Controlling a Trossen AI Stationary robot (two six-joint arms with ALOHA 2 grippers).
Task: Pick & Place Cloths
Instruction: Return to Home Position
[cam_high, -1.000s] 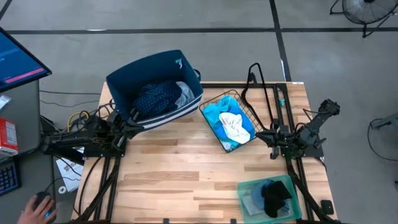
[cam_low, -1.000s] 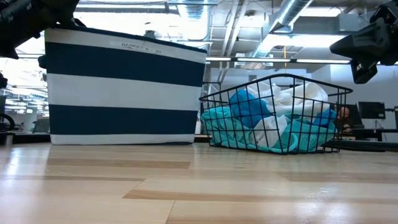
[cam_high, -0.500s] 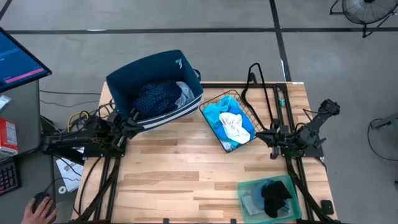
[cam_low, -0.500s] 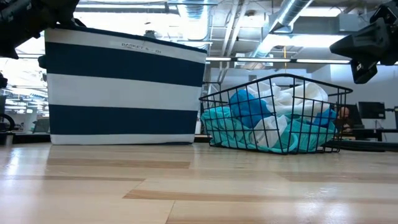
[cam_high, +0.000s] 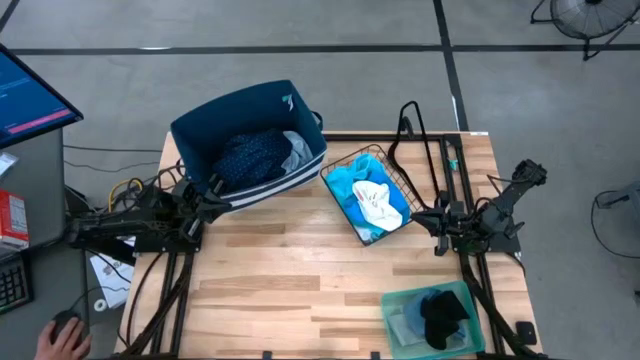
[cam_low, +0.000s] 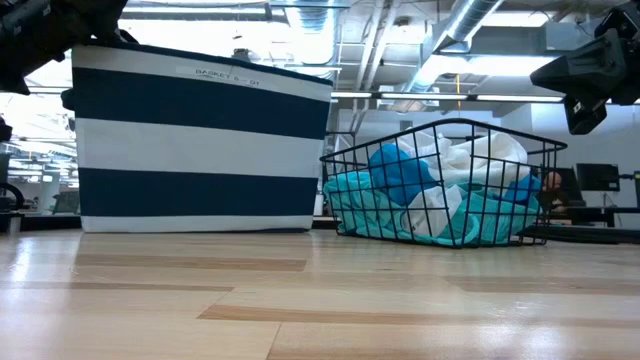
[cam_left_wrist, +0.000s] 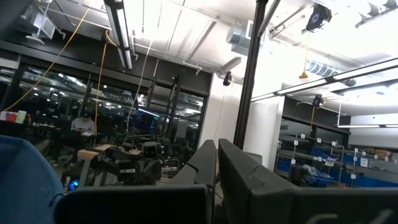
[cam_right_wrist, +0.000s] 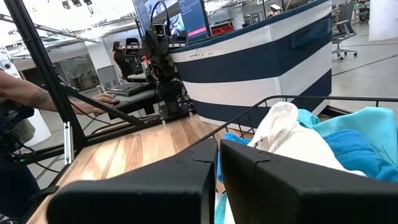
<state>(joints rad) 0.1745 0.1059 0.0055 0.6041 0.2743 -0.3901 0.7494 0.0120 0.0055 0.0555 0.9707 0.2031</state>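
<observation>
Cloth of white fabric (cam_high: 378, 203), heaped in black wire basket (cam_high: 350, 158), lies just beside clenched right gripper (cam_high: 428, 218); left gripper (cam_high: 213, 198), also clenched, waits well apart by navy striped bin (cam_high: 200, 135).

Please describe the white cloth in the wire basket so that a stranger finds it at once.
On the wooden table, a wire basket stands right of the big striped bin. The white cloth lies crumpled on top of the basket's pile. It is the largest white piece there, over turquoise cloth.
</observation>
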